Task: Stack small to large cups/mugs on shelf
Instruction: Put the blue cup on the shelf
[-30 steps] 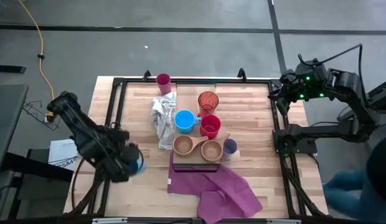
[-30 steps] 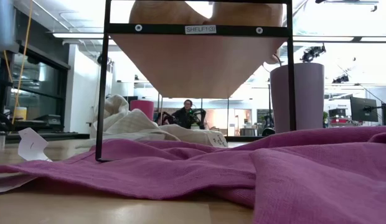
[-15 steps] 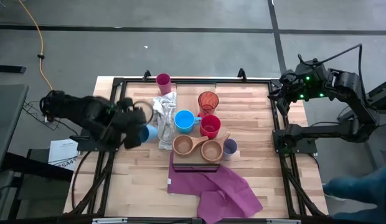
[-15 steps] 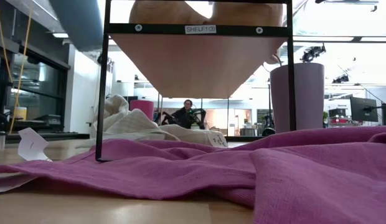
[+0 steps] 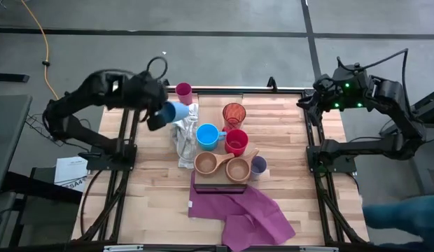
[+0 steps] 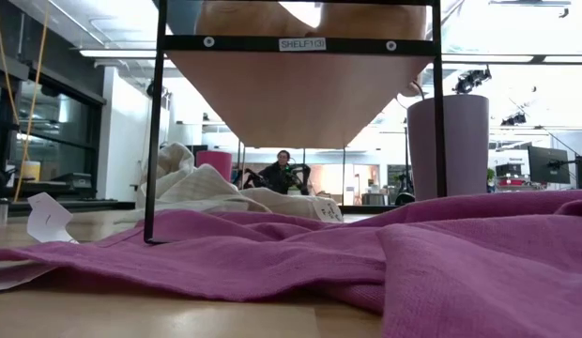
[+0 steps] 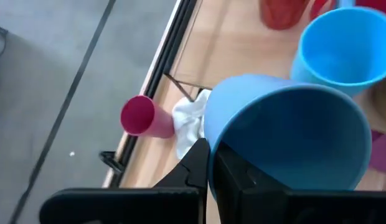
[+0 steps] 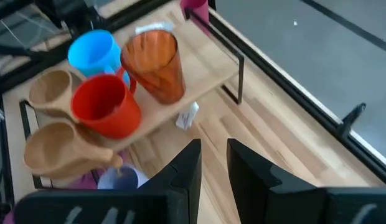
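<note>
My left gripper point(image 5: 161, 115) is shut on a blue mug point(image 5: 176, 111) above the table's far left part, beside the magenta tumbler point(image 5: 183, 91). A long light-wood shelf point(image 5: 218, 99) carries a second blue mug point(image 5: 206, 136), an orange-red tumbler point(image 5: 233, 113), a red mug point(image 5: 236, 142) and two wooden handled cups point(image 5: 205, 164) point(image 5: 237, 169), all standing on their bases. A lavender tumbler point(image 5: 258, 165) stands beside the shelf. My right gripper point(image 8: 213, 155) hangs empty over the table's far right corner, its fingers a little apart. My left gripper holds the blue mug by its rim wall point(image 7: 211, 140), one finger point(image 7: 196, 165) outside and one point(image 7: 236, 180) inside the opening. The mug is lifted clear of the table and lies tilted on its side, its mouth toward the wrist.
A crumpled white cloth point(image 5: 183, 133) lies left of the shelf, under the held mug. A purple cloth point(image 5: 245, 213) lies at the shelf's near end by its dark frame point(image 6: 296, 43). A person point(image 6: 282, 174) sits far behind the table.
My left gripper has swung from the table's near left corner toward the far edge and a little to the right, carrying the blue mug clear of the table. The mug now hangs over the white cloth beside the magenta tumbler.
</note>
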### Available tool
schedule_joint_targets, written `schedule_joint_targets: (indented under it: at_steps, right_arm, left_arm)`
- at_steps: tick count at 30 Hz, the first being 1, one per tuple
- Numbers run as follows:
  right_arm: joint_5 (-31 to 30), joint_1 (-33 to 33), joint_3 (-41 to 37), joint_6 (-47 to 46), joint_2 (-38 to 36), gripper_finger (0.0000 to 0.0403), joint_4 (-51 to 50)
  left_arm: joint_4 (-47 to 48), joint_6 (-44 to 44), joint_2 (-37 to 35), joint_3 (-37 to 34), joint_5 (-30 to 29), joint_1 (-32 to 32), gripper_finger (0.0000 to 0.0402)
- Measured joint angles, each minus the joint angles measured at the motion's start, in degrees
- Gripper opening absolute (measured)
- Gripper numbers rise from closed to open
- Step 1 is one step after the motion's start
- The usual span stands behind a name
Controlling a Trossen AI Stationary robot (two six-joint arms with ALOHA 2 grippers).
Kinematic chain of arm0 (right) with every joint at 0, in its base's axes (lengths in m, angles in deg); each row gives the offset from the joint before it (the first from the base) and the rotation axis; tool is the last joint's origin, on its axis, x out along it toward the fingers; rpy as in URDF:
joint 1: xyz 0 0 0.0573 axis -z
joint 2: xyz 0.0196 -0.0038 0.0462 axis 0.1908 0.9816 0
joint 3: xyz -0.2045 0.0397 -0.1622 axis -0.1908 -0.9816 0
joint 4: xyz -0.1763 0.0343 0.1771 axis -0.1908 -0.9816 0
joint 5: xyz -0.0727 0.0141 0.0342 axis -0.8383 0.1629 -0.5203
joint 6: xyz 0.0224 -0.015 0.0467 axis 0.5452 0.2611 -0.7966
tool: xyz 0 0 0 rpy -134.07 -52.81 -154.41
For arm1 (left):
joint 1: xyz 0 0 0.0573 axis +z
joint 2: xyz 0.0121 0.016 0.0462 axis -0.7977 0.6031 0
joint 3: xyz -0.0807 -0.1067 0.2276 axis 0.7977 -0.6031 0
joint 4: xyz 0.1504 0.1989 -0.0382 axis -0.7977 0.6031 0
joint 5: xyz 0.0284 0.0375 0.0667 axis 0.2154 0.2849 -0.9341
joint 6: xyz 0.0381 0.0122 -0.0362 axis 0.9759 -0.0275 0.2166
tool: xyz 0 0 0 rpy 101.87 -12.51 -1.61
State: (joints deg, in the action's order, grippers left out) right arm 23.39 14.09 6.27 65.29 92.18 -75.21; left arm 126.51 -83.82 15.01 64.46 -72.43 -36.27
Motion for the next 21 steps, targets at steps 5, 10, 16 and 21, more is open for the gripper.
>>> schedule_joint_targets:
  at_steps: [5, 10, 16, 21]
  right_arm:
    - [-0.3, 0.0, 0.0, -1.0, 1.4, 0.0068, 0.8]
    - [-0.3, 0.0, 0.0, -1.8, 2.8, 0.0068, 0.8]
    - [-0.3, 0.0, 0.0, -1.8, 4.8, 0.0068, 0.8]
    - [-0.2, 0.0, 0.0, 0.3, 6.0, 0.0068, 0.8]
  left_arm:
    - [-0.2, 9.4, 4.5, 2.7, 4.4, 9.3, 0.0]
    - [-0.8, 15.5, 7.9, 4.5, 10.7, 15.3, 0.0]
    - [-2.2, 19.9, 10.9, 6.3, 16.7, 17.2, 0.0]
    - [-2.4, 20.9, 14.2, 7.1, 20.1, 18.8, 0.0]
